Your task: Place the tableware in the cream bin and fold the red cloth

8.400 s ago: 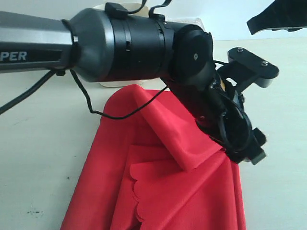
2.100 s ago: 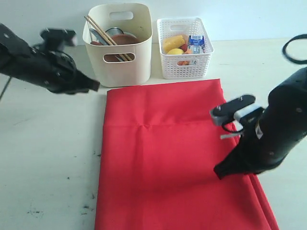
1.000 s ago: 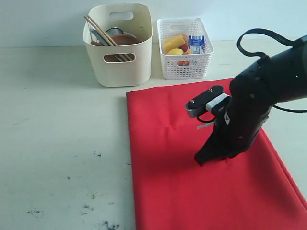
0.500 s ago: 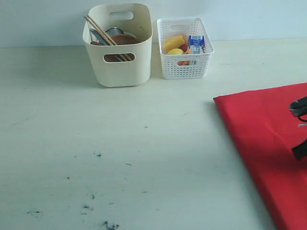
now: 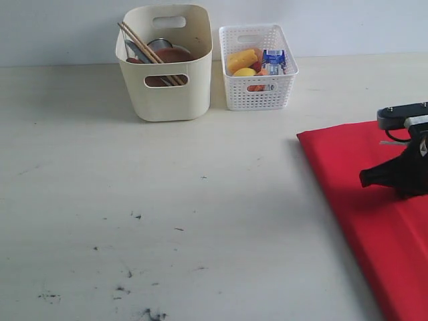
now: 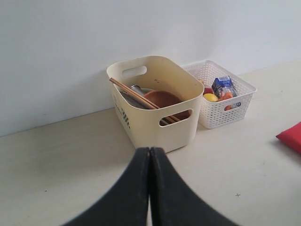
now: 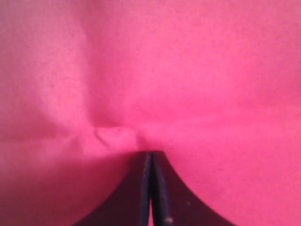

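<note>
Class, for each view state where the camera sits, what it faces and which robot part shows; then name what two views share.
Exterior view: raised off the arms, facing across the table; shows cream bin, white lattice basket, red cloth and the right gripper.
Left wrist view: on the left arm, facing cream bin and white lattice basket past the shut left gripper.
Right wrist view: on the right arm, close over the red cloth; shut right gripper tip at a pucker.
Shared: exterior and left wrist views both show cream bin and white lattice basket.
</note>
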